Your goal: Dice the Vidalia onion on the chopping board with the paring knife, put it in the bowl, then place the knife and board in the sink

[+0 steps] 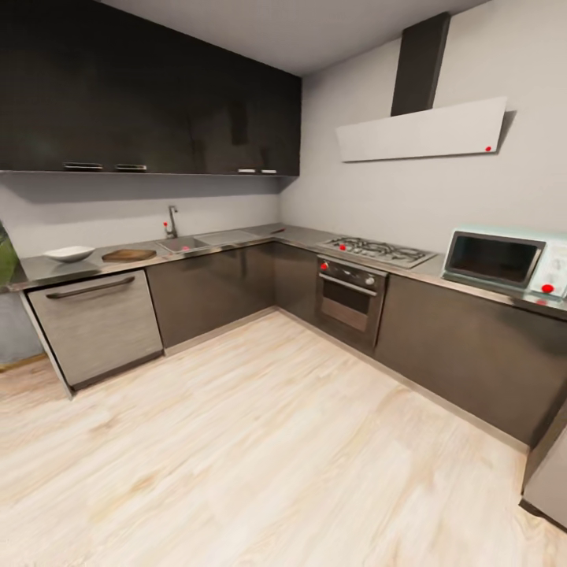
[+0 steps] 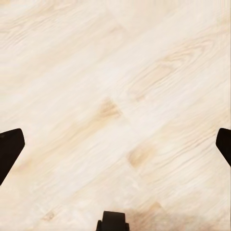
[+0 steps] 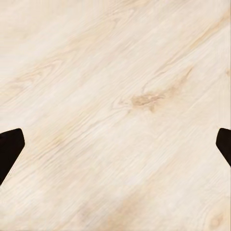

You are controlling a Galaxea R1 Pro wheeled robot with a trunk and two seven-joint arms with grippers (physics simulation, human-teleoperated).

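Pale wood floor (image 1: 260, 441) lies between the robot and the far tabletop (image 1: 47, 272), where bowl (image 1: 68, 253), board (image 1: 128, 255) and sink (image 1: 183, 245) wait; both jaws spread, empty, a careless approach could bump the cabinets.

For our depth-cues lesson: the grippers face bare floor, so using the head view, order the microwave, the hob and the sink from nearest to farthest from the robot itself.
1. Microwave, on the right-hand counter.
2. Hob, further along that counter, above the oven.
3. Sink, on the back counter, left of the corner.
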